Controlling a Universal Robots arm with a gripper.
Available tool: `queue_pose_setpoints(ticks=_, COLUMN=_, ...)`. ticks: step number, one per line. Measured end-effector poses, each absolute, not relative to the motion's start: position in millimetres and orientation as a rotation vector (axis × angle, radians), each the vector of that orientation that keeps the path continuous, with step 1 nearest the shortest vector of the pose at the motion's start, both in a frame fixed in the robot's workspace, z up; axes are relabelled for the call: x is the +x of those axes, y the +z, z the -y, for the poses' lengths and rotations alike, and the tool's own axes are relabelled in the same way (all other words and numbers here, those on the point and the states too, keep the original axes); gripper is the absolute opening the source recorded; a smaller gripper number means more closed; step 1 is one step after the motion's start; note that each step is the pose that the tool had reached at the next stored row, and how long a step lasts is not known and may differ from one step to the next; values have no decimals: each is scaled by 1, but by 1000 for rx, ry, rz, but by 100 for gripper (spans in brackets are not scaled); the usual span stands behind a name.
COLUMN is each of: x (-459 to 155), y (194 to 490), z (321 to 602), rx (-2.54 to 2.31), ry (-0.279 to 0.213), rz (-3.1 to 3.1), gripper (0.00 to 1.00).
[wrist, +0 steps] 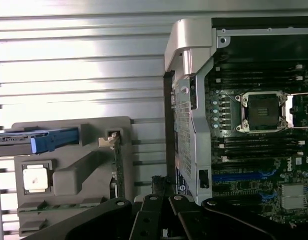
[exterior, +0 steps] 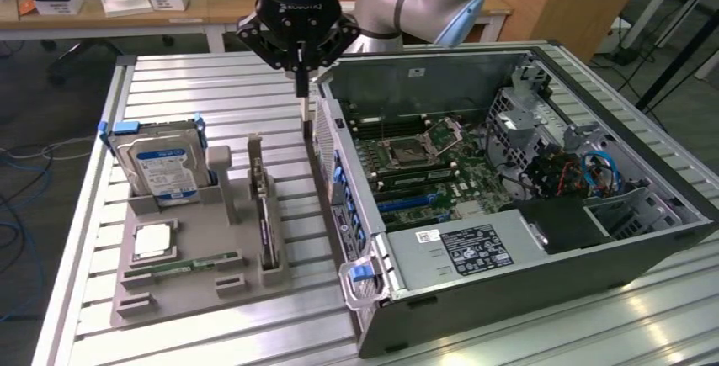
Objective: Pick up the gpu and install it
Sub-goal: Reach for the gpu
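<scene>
Pickup not yet made: the gripper (exterior: 301, 88) hangs over the table (exterior: 180, 80) between the grey holder (exterior: 180, 290) and the open computer case (exterior: 506, 299), fingers pinched shut and, as far as this angle lets anyone tell, empty. The gpu (exterior: 263, 206) stands on edge in the holder, along its edge nearest the case, so lifting and installing are both left.

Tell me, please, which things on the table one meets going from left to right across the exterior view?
The hard drive → the gpu, standing on edge → the open computer case.
</scene>
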State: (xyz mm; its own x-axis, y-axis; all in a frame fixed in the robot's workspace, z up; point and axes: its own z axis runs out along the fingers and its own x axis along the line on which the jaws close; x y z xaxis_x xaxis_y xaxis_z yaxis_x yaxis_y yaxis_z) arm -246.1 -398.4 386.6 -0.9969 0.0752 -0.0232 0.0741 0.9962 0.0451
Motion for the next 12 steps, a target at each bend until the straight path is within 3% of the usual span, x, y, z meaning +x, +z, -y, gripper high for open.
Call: queue_pose_setpoints(ticks=12, x=-254, y=386, z=398, rx=117, ry=69, rz=-3114, gripper=11)
